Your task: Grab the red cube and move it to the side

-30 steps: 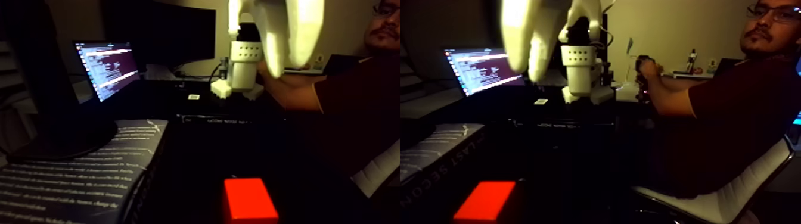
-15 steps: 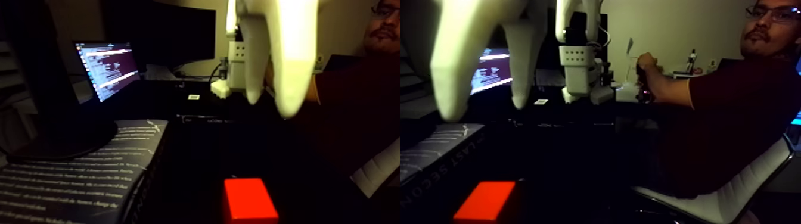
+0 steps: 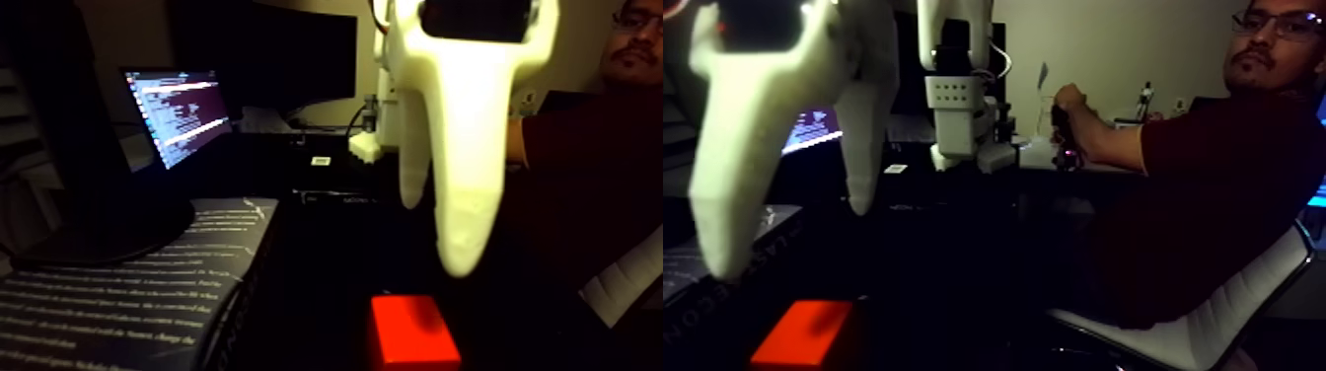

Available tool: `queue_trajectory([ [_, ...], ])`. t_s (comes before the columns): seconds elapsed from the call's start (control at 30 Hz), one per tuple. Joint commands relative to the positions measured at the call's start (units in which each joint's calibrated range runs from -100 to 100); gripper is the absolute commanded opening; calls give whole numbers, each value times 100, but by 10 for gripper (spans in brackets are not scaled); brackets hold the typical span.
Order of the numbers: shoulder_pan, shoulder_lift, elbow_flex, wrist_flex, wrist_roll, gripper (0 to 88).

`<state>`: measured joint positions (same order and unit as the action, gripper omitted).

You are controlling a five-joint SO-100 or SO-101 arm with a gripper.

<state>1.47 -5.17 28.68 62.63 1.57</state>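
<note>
Your white gripper (image 3: 439, 232) hung close to the fixed camera, pointing down. Its two fingers (image 3: 464, 227) stood parted, one longer and nearer. Your arm's base rose behind it.

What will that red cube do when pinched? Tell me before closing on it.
The small bright red-orange block looks solid with flat faces, so it is probably stiff and unlikely to roll. Its smooth, unmarked surface might slip if pinched off-centre. The white pincer hangs open above it, not yet touching.
</note>
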Motion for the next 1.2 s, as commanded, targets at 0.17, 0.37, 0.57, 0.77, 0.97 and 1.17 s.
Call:
queue_trajectory([
  [0.17,-80,501,-650,-63,-31,361],
  [0.37,-80,954,-940,-63,-31,361],
  [0.57,-80,1307,-1194,-63,-31,361],
  [0.77,-47,1702,-1439,-63,2,361],
  [0.97,-13,2038,-1738,-63,40,361],
  [1.17,-38,2240,-1811,-334,164,360],
])
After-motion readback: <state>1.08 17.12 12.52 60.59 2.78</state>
